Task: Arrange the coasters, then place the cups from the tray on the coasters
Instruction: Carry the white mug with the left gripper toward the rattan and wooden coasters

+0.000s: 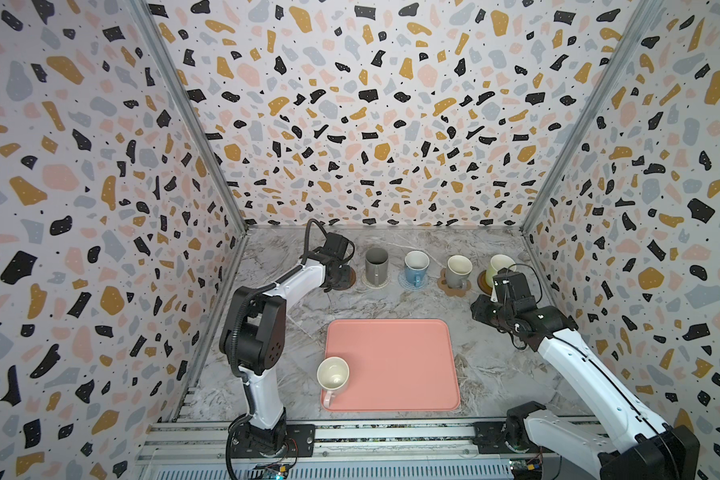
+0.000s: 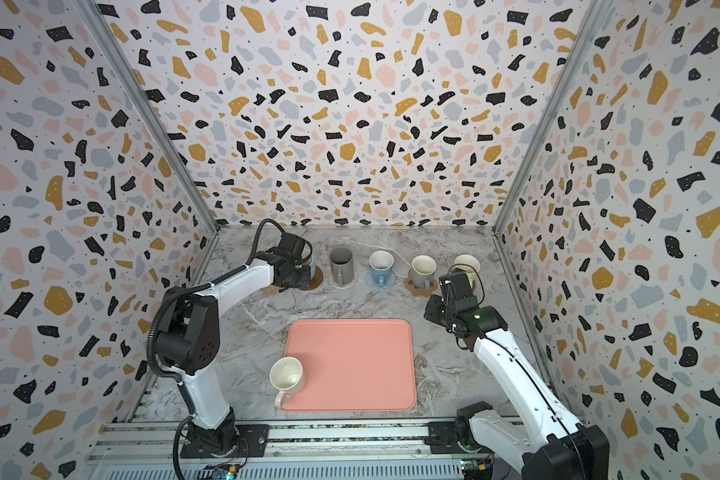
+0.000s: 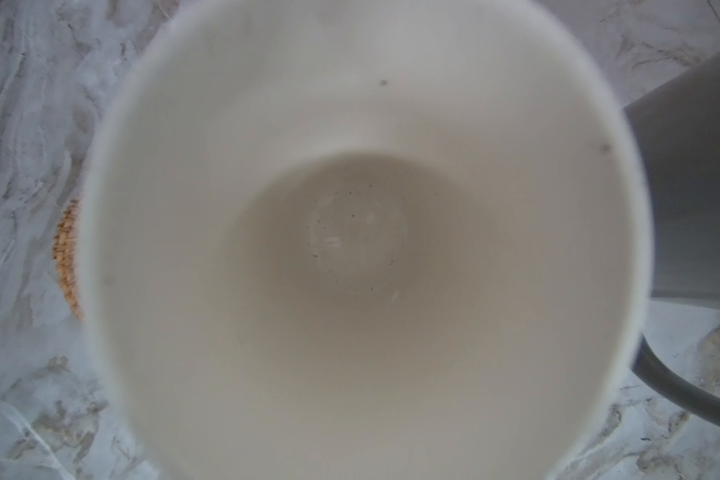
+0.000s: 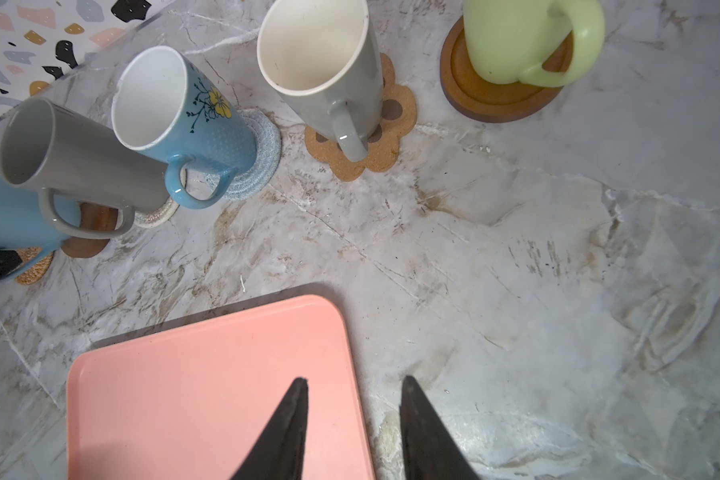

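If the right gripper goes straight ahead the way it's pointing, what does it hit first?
The right gripper would probably meet bare grey marble tabletop beside the salmon-pink rectangular tray's rounded corner; depth is unclear.

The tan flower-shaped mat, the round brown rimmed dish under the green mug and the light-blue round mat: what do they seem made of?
The tan flower-shaped mat: likely cork, matte; speckled grainy surface. The round brown rimmed dish: probably wood, smooth satin finish; warm even tone, raised rim. The light-blue round mat: woven cord or yarn, soft; concentric braided rings.
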